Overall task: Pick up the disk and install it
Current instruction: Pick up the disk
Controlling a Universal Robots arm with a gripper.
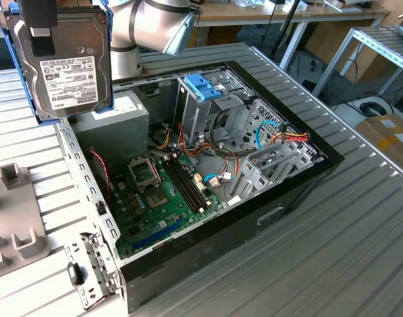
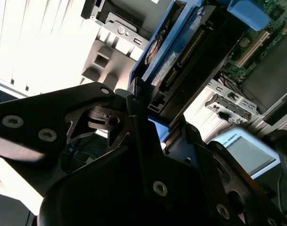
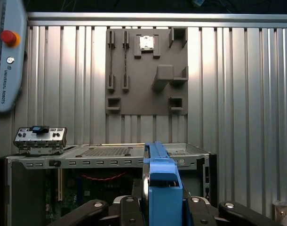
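open computer case (image 1: 254, 228), green motherboard (image 1: 163, 201), grey fixture plate (image 3: 144, 92)

Smooth silver metal disk (image 1: 63, 63), light blue plastic frame (image 3: 162, 188) (perhaps glossy); ribbed matt metal table (image 1: 360, 231).

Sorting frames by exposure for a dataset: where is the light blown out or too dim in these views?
Second wrist view: the ribbed table is washed out to white, and the pincer holding the disk is a dark silhouette. First wrist view: the computer case interior lies in shadow while the table is brightly lit. Exterior view: evenly lit, no strong glare.
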